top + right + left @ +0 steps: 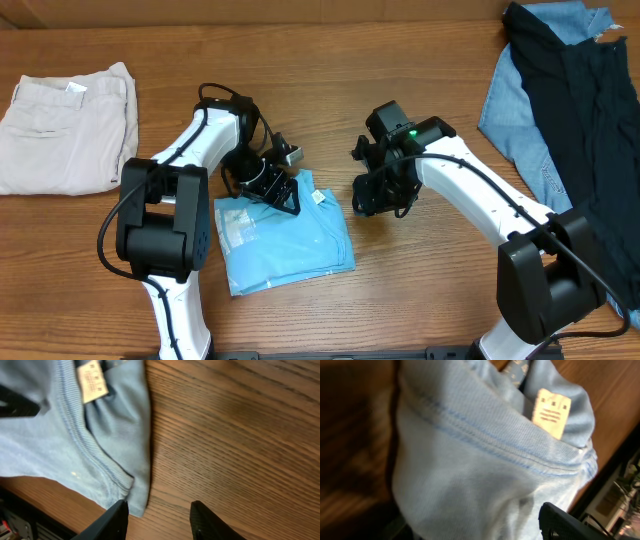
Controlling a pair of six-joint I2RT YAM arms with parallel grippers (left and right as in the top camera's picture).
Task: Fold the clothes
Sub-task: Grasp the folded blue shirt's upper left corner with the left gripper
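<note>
The clothes, a light sky-blue T-shirt (285,240), lie folded into a rough square on the wooden table in front of the left arm. My left gripper (283,200) is down on the shirt's far edge by the collar. In the left wrist view the blue cloth (470,450) with its neck label (551,414) fills the space between the fingers (565,525), which stand wide, so this gripper (470,520) is open. My right gripper (380,205) hovers over bare wood just right of the shirt. It is open (159,505) with nothing in it, and the shirt's corner (137,495) lies by its left finger.
A white garment lies folded at the back left. A denim-blue garment (515,100) under a black one (600,150) covers the right side of the table. Bare wood (430,280) shows between the shirt and that pile.
</note>
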